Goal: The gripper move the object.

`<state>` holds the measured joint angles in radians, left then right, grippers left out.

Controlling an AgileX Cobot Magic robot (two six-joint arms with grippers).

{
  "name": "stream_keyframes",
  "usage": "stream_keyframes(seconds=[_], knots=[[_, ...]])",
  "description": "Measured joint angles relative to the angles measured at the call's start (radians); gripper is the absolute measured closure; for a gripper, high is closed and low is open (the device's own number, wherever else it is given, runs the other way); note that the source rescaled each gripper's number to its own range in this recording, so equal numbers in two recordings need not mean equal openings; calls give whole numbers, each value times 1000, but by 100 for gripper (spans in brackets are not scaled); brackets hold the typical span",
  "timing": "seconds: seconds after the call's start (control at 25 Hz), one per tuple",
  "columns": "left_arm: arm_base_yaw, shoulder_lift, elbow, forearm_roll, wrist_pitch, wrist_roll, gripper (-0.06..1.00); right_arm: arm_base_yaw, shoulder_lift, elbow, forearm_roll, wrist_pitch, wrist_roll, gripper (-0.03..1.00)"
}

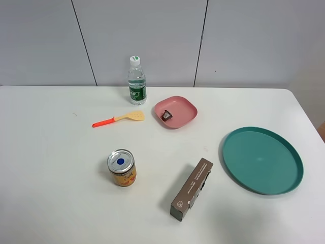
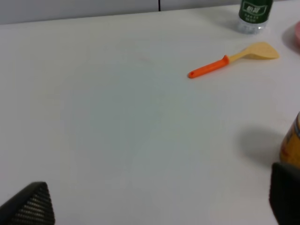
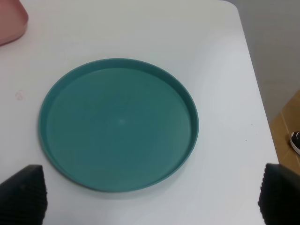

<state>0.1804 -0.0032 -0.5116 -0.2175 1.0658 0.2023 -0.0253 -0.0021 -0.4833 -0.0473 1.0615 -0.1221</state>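
Two end effectors: both seen only in their wrist views, neither appears in the high view.
Left end effector (image 2: 159, 206): fingers spread wide, one black fingertip (image 2: 30, 206) at each side of its view, nothing between them, only bare white surface (image 2: 117, 131) below.
Right end effector (image 3: 150, 197): fingers spread wide apart, empty, held high, short of the near rim of the teal plate (image 3: 119, 122).
Object (image 1: 167, 116): tiny dark capsule-like cup, sitting inside the pink dish (image 1: 175, 111), well apart from both end effectors; not visible in either wrist view.
Pink dish: far beyond the left end effector and off to its right; only its edge shows in the right wrist view (image 3: 11, 23), far from the right end effector.
Can (image 1: 122, 168): orange label, silver lid with blue dot, upright; well ahead of and below the left end effector, off to its right, its edge showing in the left wrist view (image 2: 291, 145).
Spatula (image 2: 232, 59): orange handle, yellow blade, lying flat well ahead of the left end effector.
Bottle (image 2: 253, 14): green label, upright, just past the spatula's blade.
Brown box (image 1: 192, 189): lying flat between the can and the teal plate.
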Motion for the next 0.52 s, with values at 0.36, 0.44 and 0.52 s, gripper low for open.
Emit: stream_keyframes(seconds=[0.36,0.44,0.52], knots=[[0,0,0,0,0,0,-1,0,0,0,0,0,0,-3],[0,0,0,0,0,0,-1,0,0,0,0,0,0,-3],[0,0,0,0,0,0,-1,0,0,0,0,0,0,-3]])
